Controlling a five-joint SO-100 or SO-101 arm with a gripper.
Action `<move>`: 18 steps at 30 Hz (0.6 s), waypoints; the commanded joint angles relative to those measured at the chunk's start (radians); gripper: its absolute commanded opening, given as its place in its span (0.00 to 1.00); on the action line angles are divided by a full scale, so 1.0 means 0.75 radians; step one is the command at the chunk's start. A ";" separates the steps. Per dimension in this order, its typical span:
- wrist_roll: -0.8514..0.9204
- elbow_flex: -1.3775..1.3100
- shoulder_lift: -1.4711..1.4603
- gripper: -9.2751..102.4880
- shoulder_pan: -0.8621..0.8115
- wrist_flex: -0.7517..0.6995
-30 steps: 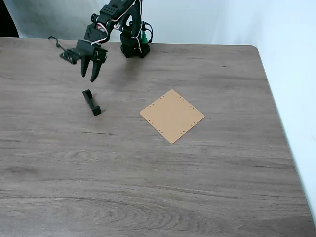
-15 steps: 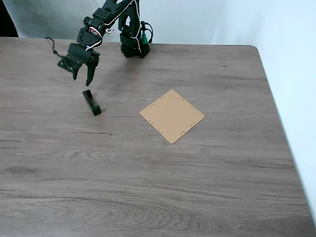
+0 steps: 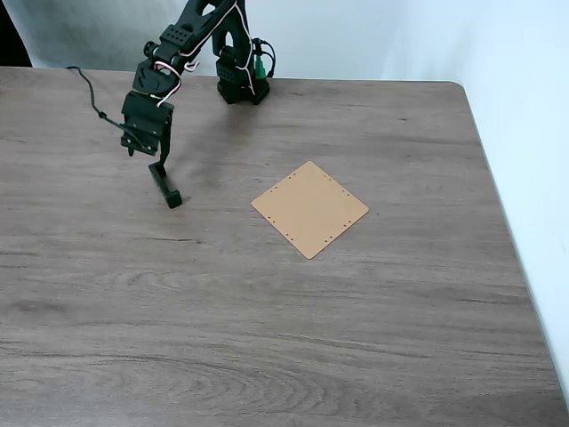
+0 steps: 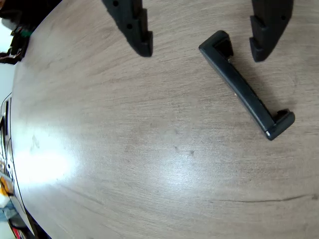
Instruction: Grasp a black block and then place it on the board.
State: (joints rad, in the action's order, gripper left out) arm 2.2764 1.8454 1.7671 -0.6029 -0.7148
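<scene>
While the black five-joint robot arm [image 3: 191,36] reaches out from its base at the far edge of the grey-brown wooden tabletop [image 3: 267,311], its two-finger gripper [image 3: 156,158] hangs low over the left part of the surface in the fixed view. Its fingers are spread apart and hold nothing: in the wrist view the two dark fingertips [image 4: 137,32] enter from the top edge with a wide gap between them, and bare wood shows in that gap.

The small matte black bar-shaped block with raised ends [image 4: 245,94] lies flat on the tabletop. In the wrist view it runs diagonally from near the right-hand fingertip down toward the right edge; its upper raised end sits just beside that fingertip, inside the gap, while the rest of the bar extends past it. Whether the fingertip touches the block cannot be told. In the fixed view the block [image 3: 166,188] lies just below the gripper, its far end close under the fingers and its near end pointing toward the camera.

The thin flat square tan board with small holes along its edges [image 3: 309,209] lies on the tabletop turned like a diamond, well apart from the block, to its right in the fixed view. A black cable [image 3: 93,93] trails from the arm across the tabletop's far left.
</scene>
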 commanded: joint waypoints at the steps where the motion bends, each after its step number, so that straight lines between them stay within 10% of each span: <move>1: 0.084 -0.090 0.004 0.32 0.029 -0.004; 18: 0.217 -0.092 -0.141 0.32 0.037 0.047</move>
State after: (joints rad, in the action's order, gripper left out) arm 2.4160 1.8224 1.6506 -0.5737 -0.7010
